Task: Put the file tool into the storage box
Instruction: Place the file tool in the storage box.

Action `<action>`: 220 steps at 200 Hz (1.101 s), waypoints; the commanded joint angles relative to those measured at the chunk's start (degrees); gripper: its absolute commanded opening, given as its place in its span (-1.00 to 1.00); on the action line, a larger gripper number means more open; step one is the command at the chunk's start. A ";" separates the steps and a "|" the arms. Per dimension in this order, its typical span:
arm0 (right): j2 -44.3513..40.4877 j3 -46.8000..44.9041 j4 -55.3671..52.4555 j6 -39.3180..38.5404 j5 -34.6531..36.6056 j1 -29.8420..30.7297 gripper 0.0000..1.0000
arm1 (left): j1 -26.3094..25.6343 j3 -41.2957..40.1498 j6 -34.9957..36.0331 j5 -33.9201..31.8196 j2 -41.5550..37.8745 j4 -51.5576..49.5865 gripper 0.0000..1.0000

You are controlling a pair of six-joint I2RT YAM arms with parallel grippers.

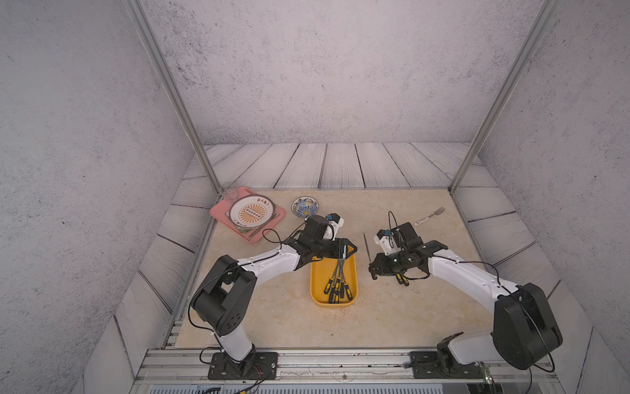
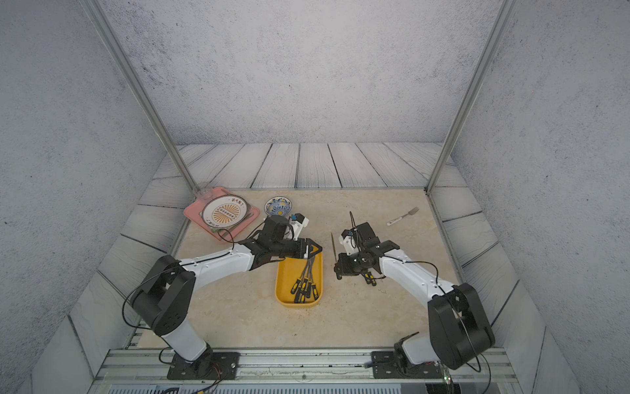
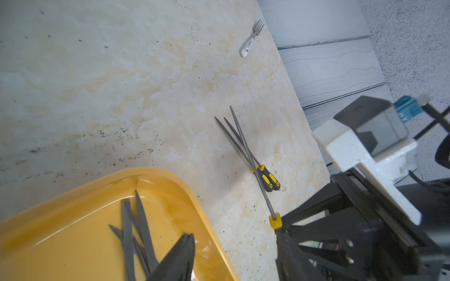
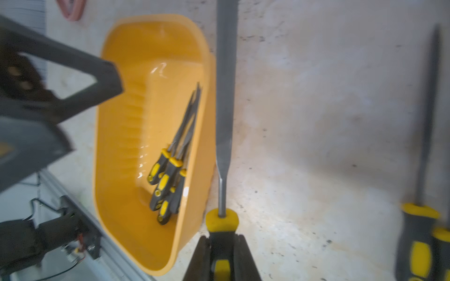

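Note:
The yellow storage box (image 1: 315,296) (image 2: 280,296) lies mid-table with several black-and-yellow files (image 1: 335,283) in it. My right gripper (image 4: 221,258) is shut on the handle of a file tool (image 4: 224,97). Its grey blade (image 1: 366,247) points toward the far side, just right of the box rim (image 4: 209,121), off the table. Two more files (image 3: 243,146) (image 4: 423,146) lie on the table under the right arm. My left gripper (image 1: 347,254) hovers over the box's far end, open and holding nothing. Both of its fingers (image 3: 180,255) show in the left wrist view.
At the far left, a pink tray (image 1: 221,211) carries a patterned plate (image 1: 251,211), and a blue bowl (image 1: 305,206) stands beside it. A white-handled fork (image 1: 430,216) (image 3: 252,39) lies at the far right. Metal frame posts stand at the table's far corners.

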 commanded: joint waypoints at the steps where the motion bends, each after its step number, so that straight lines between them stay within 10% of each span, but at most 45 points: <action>1: -0.28 1.11 1.94 -1.05 -9.86 0.26 -1.00 | -0.91 1.92 -0.85 2.08 0.99 2.92 0.17; 69: -2.50 2.31 4.32 -1.18 -15.60 0.69 -1.00 | -1.69 5.03 -2.27 3.70 4.89 4.77 0.10; 108: -2.77 2.62 3.19 -1.17 -13.82 0.67 -1.00 | -1.64 5.54 -2.29 4.41 5.25 4.24 -0.68; 155: -2.39 3.22 0.97 -0.35 -8.37 0.71 -0.16 | -1.55 3.11 2.41 2.92 2.60 -0.91 -0.72; 220: -1.55 2.43 1.12 -0.38 -6.62 0.71 -0.09 | -1.51 -1.50 5.62 0.79 1.80 -3.63 -0.63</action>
